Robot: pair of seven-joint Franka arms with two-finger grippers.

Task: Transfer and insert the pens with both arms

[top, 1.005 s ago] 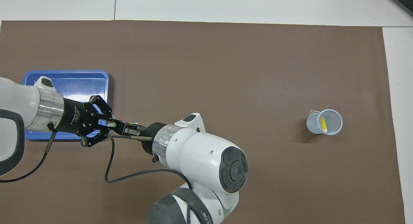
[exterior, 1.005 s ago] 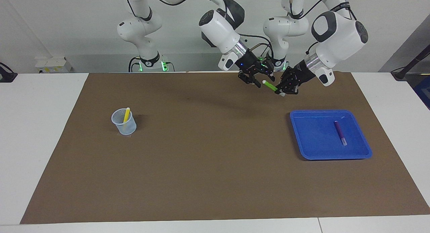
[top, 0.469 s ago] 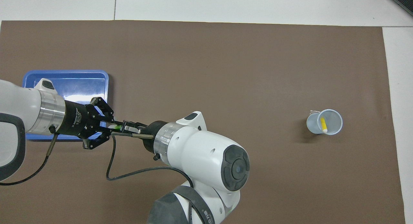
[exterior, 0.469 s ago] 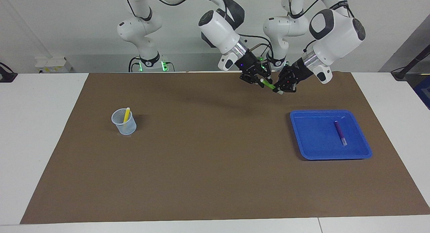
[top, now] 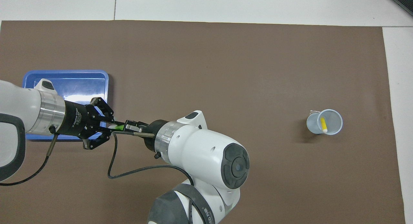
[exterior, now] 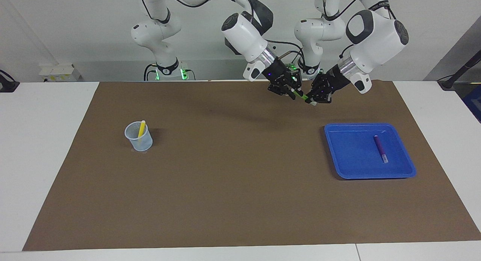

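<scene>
While the brown mat [exterior: 240, 185] lies spread over the white table [exterior: 41, 148], both arms meet in the air well in from the mat's edge nearest the robots, toward the left arm's end. The left arm [exterior: 375, 37] and the right arm [exterior: 244, 31] have drawn closer together than a moment ago, their wrists now almost nose to nose.

The blue tray [exterior: 353, 170] sits on the mat below them, with the purple pen [exterior: 380, 149] lying flat in it. Well apart, toward the right arm's end, the clear cup [exterior: 139, 137] stands with the yellow pen [exterior: 141, 128] leaning inside.

The left gripper [exterior: 315, 99] stays clenched on the whitish end of the lime green pen [exterior: 299, 94], which hangs slanted in mid-air between the two hands. The right gripper [exterior: 290, 92], gaping a second ago, has moved onto the pen's other end and its fingers have been narrowing around it; whether they have fully bitten yet I cannot tell from here.

To my eye this is the handover itself: one pen is home, this one is changing hands, and the left should let go only once the right's hold is firm, or the pen drops.
</scene>
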